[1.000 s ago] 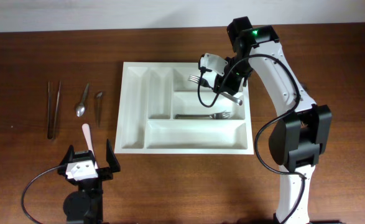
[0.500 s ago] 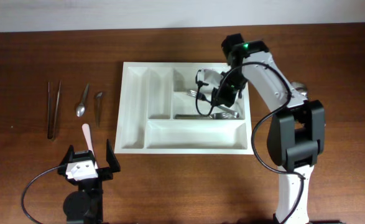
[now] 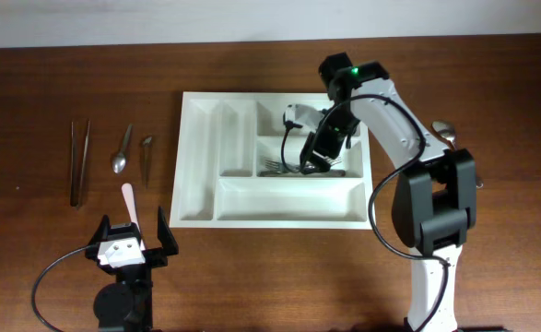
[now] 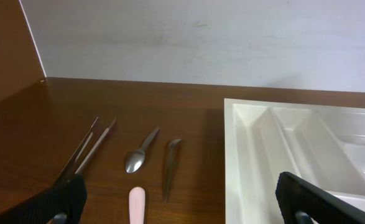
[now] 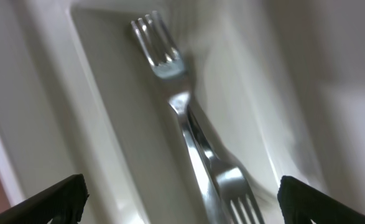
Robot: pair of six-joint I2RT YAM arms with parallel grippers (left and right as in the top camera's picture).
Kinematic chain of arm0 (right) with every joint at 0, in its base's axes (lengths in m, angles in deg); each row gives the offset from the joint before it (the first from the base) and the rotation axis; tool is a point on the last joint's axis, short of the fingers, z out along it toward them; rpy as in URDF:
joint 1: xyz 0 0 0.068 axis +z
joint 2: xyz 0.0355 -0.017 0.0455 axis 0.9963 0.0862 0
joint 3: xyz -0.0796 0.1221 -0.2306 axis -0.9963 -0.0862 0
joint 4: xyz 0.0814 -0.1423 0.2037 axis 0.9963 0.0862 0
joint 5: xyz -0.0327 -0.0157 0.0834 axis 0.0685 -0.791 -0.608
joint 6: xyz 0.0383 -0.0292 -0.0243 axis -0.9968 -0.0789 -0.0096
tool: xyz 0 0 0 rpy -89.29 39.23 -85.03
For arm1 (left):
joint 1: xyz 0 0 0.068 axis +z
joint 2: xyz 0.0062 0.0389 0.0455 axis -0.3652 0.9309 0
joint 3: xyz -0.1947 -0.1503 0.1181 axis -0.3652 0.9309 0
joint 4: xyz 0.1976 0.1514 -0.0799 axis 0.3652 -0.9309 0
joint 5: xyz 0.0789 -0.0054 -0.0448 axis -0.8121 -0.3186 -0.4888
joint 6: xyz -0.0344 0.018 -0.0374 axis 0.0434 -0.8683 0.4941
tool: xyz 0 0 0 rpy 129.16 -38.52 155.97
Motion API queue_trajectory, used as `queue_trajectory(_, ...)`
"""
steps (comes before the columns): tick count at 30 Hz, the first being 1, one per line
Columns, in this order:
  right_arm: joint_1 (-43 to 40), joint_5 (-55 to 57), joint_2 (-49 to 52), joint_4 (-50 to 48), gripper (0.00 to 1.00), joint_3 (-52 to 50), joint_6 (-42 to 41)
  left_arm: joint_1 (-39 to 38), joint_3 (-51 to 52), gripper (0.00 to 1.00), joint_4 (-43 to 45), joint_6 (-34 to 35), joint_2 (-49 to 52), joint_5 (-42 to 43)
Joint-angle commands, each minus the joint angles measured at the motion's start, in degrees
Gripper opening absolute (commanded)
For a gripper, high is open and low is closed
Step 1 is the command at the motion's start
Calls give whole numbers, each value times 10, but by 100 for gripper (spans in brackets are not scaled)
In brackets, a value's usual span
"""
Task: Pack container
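Your right gripper was down in the container, fingers spread wide and gripping nothing. Between them two forks lay overlapped along the lower short compartment, tines at opposite ends. The container, a white five-compartment tray, sat mid-desk, closer to the far edge, its long axis parallel to that edge. Its two narrow compartments were at its left end, and the long one ran along its near side. A band of wood separated its left wall from loose cutlery toward the left edge: tweezers, a spoon, a small utensil and a pink spatula. A second spoon lay beside your right arm. Your left gripper sat by the near edge just behind the spatula, fingers parted wide, holding nothing.
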Motion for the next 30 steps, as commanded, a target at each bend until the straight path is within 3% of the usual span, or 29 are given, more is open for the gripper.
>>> queue_trajectory(1,-49,-6,-7,45,99,70,-56,2,5,99,2,-9,-5,6)
queue_trajectory(5,-102,-6,-7,87,99,117,-66,2,5,99,2,-9,-5,6)
queue_trajectory(10,-176,-7,-7,52,99,129,-189,2,5,99,2,-9,-5,6)
queue_trajectory(15,-240,23,-6,37,99,127,-202,2,6,99,2,-9,-5,6)
queue_trajectory(20,-273,125,-3,37,100,125,-202,2,6,99,2,-9,-5,6)
queue_trajectory(26,-281,175,3,12,76,80,-200,2,5,99,2,-9,-5,6)
queue_trajectory(30,-281,223,3,-40,71,12,-200,2,5,99,2,-9,-5,6)
